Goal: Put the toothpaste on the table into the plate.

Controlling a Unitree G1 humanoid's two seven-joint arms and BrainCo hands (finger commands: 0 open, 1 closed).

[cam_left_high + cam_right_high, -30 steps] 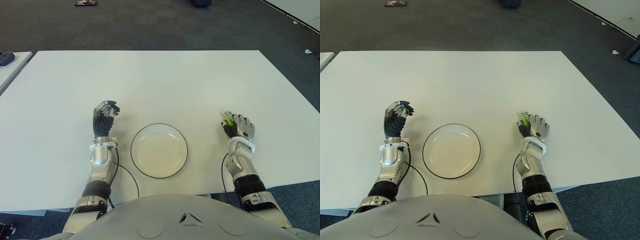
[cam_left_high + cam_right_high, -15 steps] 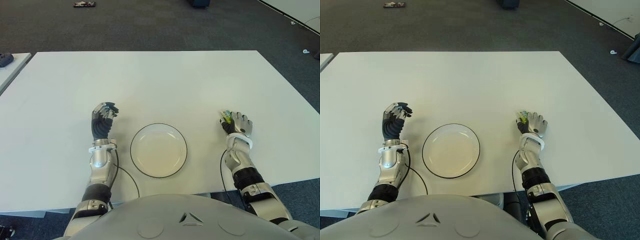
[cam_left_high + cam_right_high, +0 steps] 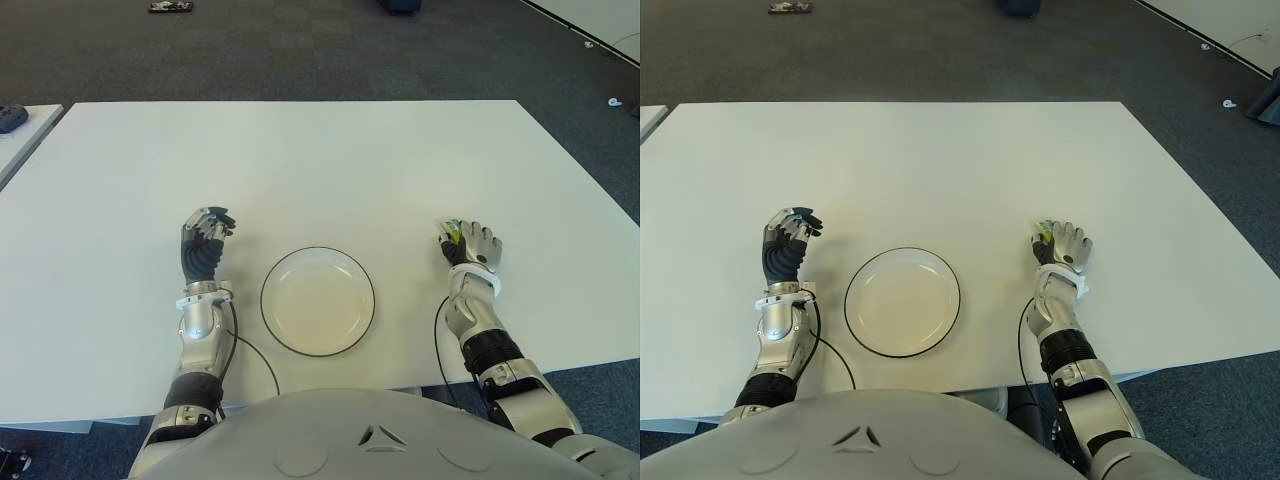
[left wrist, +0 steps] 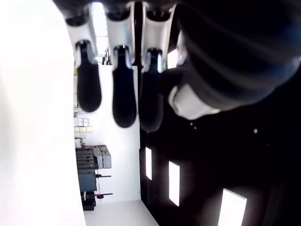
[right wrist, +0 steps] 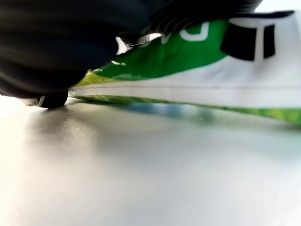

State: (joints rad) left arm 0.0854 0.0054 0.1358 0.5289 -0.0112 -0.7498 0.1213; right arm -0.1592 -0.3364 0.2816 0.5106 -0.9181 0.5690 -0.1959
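Note:
A green and white toothpaste tube (image 3: 453, 233) lies on the white table (image 3: 300, 160), to the right of the plate. My right hand (image 3: 470, 243) covers it, with the fingers spread over the tube. In the right wrist view the tube (image 5: 211, 70) sits under dark fingers (image 5: 70, 42), just above the tabletop. The round white plate (image 3: 318, 249) with a dark rim stands at the near middle and holds nothing. My left hand (image 3: 203, 240) shows to the left of the plate, its fingers (image 4: 124, 94) curled on nothing.
A thin black cable (image 3: 250, 345) runs from my left wrist past the plate's near left side. A second table with a dark object (image 3: 10, 117) stands at the far left. Dark carpet lies beyond the table's far and right edges.
My right hand has shifted slightly away from me and to the left with the tube under it. The left hand has drifted a little to the left.

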